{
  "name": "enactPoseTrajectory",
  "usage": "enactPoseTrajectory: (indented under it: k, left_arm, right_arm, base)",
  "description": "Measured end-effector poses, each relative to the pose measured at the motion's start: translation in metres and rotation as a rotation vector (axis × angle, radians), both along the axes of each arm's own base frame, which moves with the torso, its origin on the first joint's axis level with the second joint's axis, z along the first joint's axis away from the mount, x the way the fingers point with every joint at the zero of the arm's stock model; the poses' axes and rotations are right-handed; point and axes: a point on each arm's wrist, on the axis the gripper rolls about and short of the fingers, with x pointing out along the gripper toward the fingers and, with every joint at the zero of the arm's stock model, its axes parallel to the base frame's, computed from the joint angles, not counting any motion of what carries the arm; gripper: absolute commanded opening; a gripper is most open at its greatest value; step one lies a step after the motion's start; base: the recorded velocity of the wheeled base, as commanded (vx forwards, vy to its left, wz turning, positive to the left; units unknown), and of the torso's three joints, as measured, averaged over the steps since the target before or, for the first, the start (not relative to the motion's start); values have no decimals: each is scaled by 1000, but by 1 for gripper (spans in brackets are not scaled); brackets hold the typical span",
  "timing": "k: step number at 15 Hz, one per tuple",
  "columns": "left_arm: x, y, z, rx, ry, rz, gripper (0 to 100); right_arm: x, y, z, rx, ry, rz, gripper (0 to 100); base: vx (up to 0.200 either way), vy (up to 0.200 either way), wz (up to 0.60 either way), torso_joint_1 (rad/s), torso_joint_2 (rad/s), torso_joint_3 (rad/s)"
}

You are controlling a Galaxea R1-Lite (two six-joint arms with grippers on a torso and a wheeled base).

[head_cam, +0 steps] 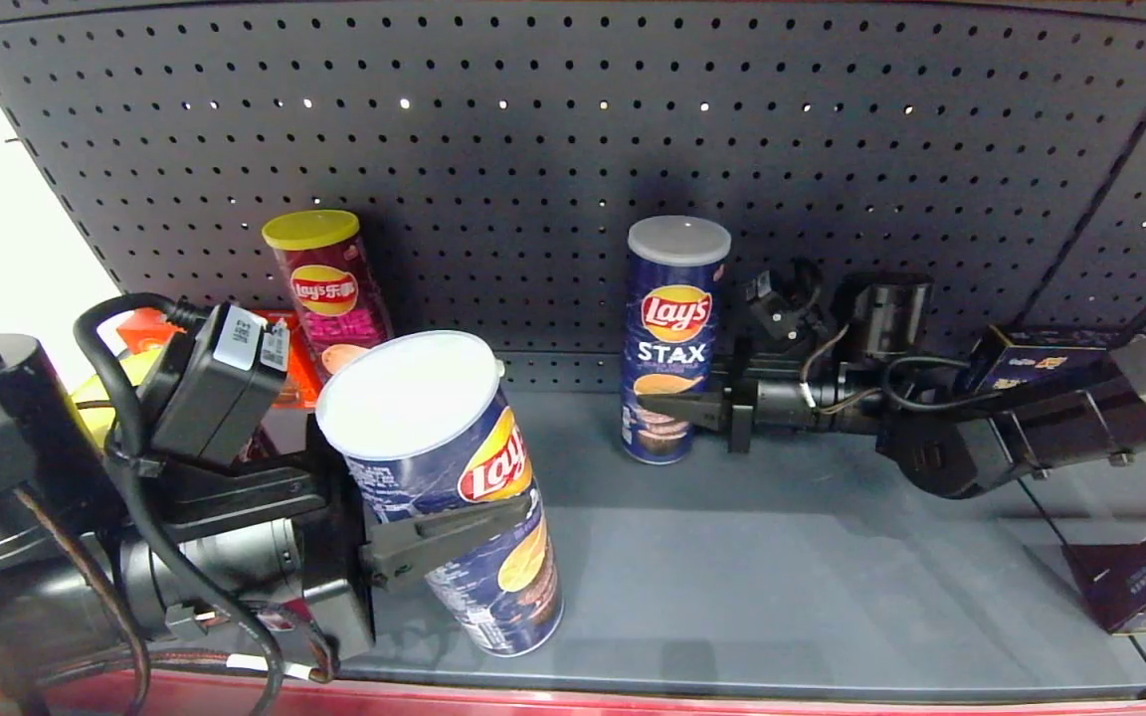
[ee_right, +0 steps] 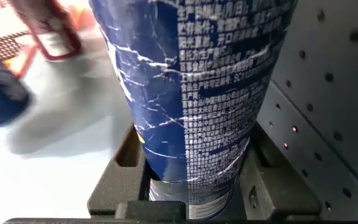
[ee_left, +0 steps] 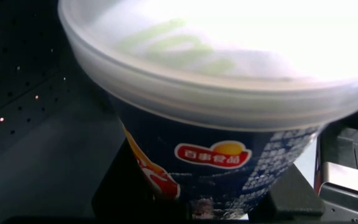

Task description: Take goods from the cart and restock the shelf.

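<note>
Head cam: L end effector (head_cam: 454, 532) pinches tilted blue can (head_cam: 434, 428) at shelf's (head_cam: 782, 577) 7 o'clock. R end effector (head_cam: 677, 408) clamps upright blue can (head_cam: 674, 328) at 12. Maroon can (head_cam: 329, 288) at 10. L wrist: white lid (ee_left: 229, 62) up close. R wrist: can sits beside pegboard (ee_right: 340, 93).

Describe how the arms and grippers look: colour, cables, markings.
The left arm and right arm are matte black. The left gripper has flat dark-grey fingers; a boxy camera module with a white barcode label sits above it, beside a thick black cable loop. The right gripper carries thin exposed wires.
</note>
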Motion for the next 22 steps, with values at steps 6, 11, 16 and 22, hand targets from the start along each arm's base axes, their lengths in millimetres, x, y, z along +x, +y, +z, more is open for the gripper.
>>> enactPoseTrajectory:
  k: [6, 11, 16, 22]
  left_arm:
    - [0, -1, 1, -2, -5, -5, 0]
    - [0, -1, 2, -2, -6, -7, 0]
    - [-1, -1, 1, -2, -4, -4, 0]
    - [-1, -1, 0, 1, -1, -2, 0]
  right_arm:
    - [-72, -14, 21, -5, 2, 8, 0]
    - [-128, -29, 7, 6, -25, 5, 0]
    - [-151, -41, -21, -5, -12, -27, 0]
    - [-154, -33, -43, -37, 38, -17, 0]
  base:
    - [0, 0, 0, 0, 0, 0]
    - [0, 0, 0, 0, 0, 0]
    - [0, 0, 0, 0, 0, 0]
    - [0, 0, 0, 0, 0, 0]
